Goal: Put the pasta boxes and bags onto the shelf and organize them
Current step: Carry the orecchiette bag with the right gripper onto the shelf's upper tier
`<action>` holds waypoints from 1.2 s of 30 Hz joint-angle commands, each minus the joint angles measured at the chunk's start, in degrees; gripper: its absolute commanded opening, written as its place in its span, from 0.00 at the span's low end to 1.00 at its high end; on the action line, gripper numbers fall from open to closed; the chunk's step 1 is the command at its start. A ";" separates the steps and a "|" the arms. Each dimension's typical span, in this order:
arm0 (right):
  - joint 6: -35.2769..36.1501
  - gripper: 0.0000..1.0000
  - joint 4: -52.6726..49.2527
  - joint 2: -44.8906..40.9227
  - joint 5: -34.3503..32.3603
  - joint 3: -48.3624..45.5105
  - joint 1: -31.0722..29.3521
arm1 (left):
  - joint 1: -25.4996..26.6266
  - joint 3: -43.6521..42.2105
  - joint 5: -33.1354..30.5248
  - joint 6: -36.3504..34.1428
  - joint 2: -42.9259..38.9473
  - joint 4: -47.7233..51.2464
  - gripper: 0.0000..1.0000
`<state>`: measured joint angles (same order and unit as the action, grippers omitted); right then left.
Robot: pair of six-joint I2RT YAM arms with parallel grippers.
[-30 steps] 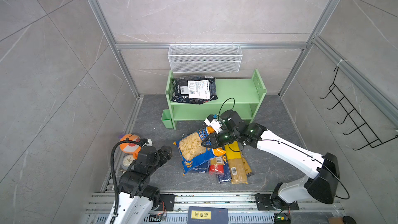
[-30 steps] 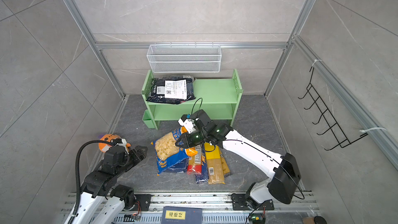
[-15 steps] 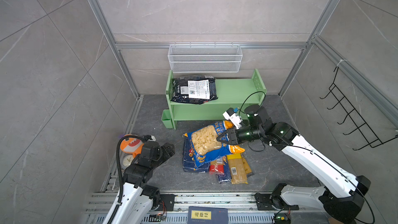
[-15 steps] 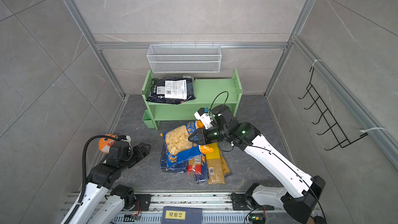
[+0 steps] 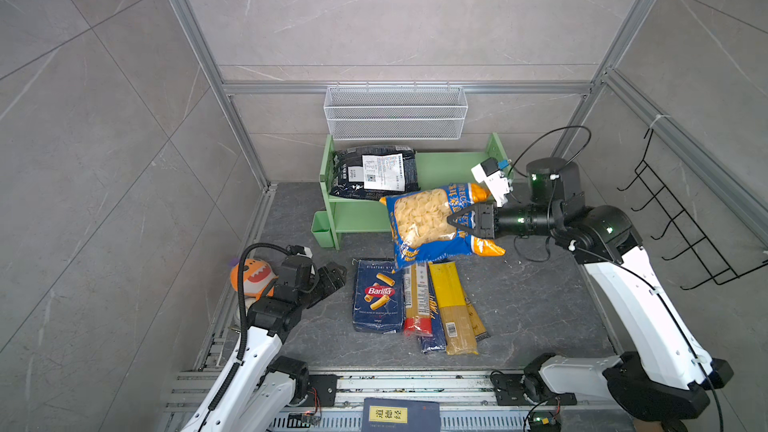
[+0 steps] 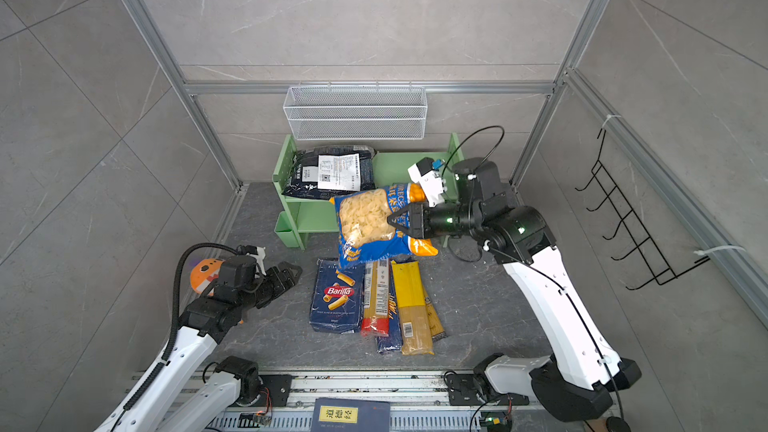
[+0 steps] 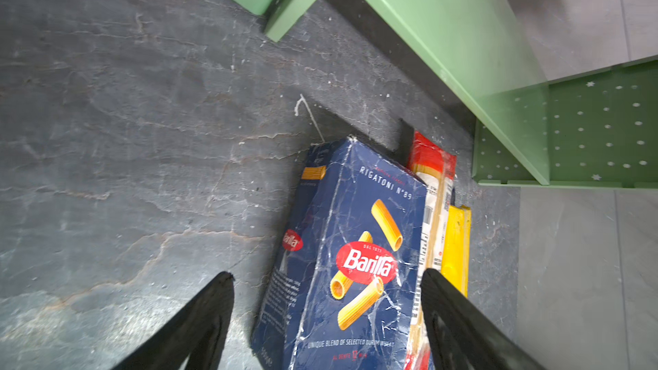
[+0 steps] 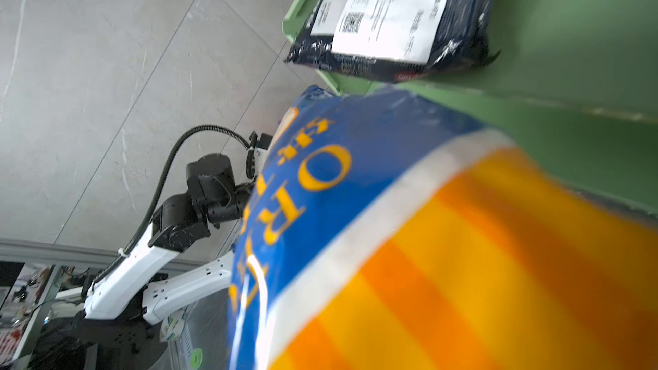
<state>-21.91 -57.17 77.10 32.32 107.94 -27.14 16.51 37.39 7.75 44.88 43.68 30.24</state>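
The right hand (image 5: 457, 221) is clamped on the shell pasta bag (image 5: 419, 222) near its orange-striped end. The bag hangs out sideways from the fingers, clear of the table (image 5: 540, 305), in front of the shelf (image 5: 451, 166) about level with its top tier, near the black bag (image 5: 374, 172) lying there. The left hand (image 5: 332, 278), wide apart and empty, hovers well in front of the shelf beside the rigatoni box (image 5: 378, 297). A second ago the shell pasta bag lay across that box; it has since been lifted toward the shelf.
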 commanded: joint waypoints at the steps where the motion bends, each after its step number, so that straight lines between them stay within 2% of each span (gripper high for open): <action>1: 4.27 0.19 0.96 3.56 0.45 10.33 3.34 | 0.15 2.64 1.83 -2.04 0.73 -2.71 0.84; 6: 4.54 0.19 -1.32 11.80 1.18 21.97 9.07 | 0.17 3.46 2.35 -2.30 2.80 -3.77 0.84; 11: 4.51 0.20 -4.49 22.27 4.77 34.81 15.13 | 0.11 5.09 3.17 -2.72 4.94 -4.49 0.84; 16: 8.31 0.22 -10.93 32.11 -1.88 48.38 16.82 | 0.30 6.44 3.56 -3.12 7.59 -5.89 0.85; 21: 9.07 0.22 -9.51 36.88 -1.68 49.56 17.87 | 0.96 8.44 3.94 -3.71 11.97 -6.59 0.85; 30: 8.06 0.24 -8.96 44.67 2.46 54.42 19.83 | 2.61 11.20 3.33 -3.48 17.56 -7.87 0.85; 32: 7.42 0.28 -8.76 46.10 3.01 55.10 20.86 | 2.87 11.44 3.21 -3.25 18.36 -8.22 0.85; 33: 7.16 0.35 -8.76 46.74 3.15 55.34 21.44 | 3.03 11.64 3.15 -3.17 18.77 -8.27 0.85; 36: 6.97 0.64 -9.16 47.90 3.56 55.48 22.78 | 3.70 12.82 3.02 -3.25 19.88 -8.05 0.85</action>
<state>-15.03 -70.04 124.20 33.47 161.34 -5.34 19.62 47.22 10.68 42.70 63.05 23.75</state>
